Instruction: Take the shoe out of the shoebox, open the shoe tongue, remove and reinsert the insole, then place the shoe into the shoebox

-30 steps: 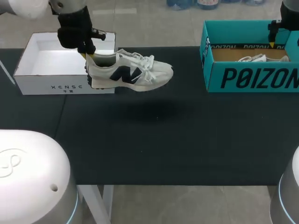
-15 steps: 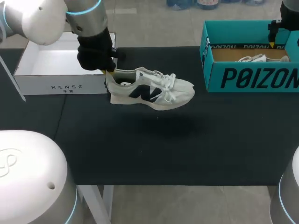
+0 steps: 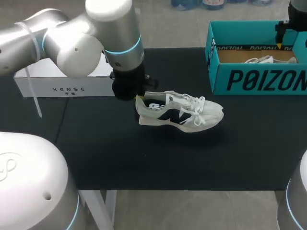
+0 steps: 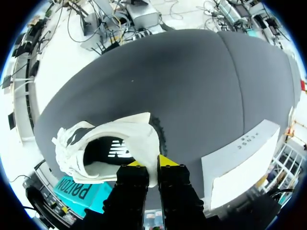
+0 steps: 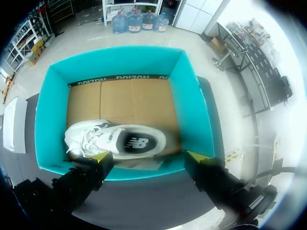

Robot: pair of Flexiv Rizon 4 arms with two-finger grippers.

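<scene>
At surface (image 3: 144, 158) centre, L jaws pinch shoe (image 3: 180, 111) heel, toe pointing right; R jaws wide open over teal box (image 3: 259, 79).

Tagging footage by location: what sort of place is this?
Probably a robotics test bench: the left arm grips a white sneaker at a black table, with a teal shoebox holding a second sneaker.

Robotics lab: a white robot arm (image 3: 81, 43) over a black table (image 3: 144, 158), white box (image 3: 67, 88), teal shoebox (image 3: 259, 79).
</scene>
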